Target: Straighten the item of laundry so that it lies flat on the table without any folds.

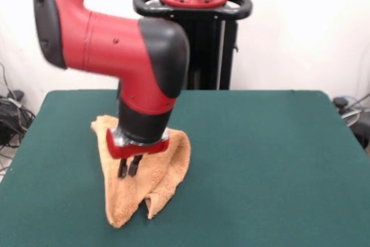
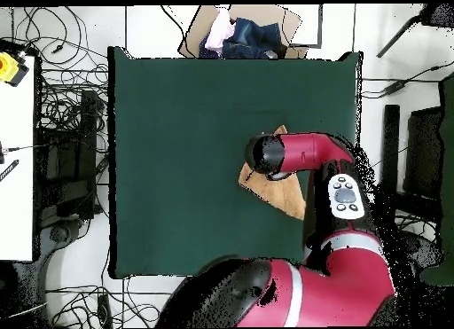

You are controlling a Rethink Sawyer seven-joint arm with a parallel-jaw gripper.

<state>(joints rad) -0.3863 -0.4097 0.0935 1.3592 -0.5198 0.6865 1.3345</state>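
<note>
**Clearly unfinished: towel crumpled under the arm**

Plainly, the job is nowhere near done. The towel lies bunched on the green worktop, doubled over itself, with a thick fold running down to a narrow point at its camera-side end and another flap overlapping beside it. No edge lies straight, and neither stripes nor tag can be made out.

The end effector hangs directly over the middle of the towel, its two dark fingers pointing down and set close together with only a slim gap. Whether they pinch any cloth or merely sit against the pile, I cannot tell; nothing looks lifted.

What is left, in my judgement, is nearly everything: the folds must be opened, the corners drawn apart, and the cloth spread flat.

Seen from overhead, a cardboard box sits just off the top edge of the worktop, holding a heap of dark blue and pink clothing.
</note>
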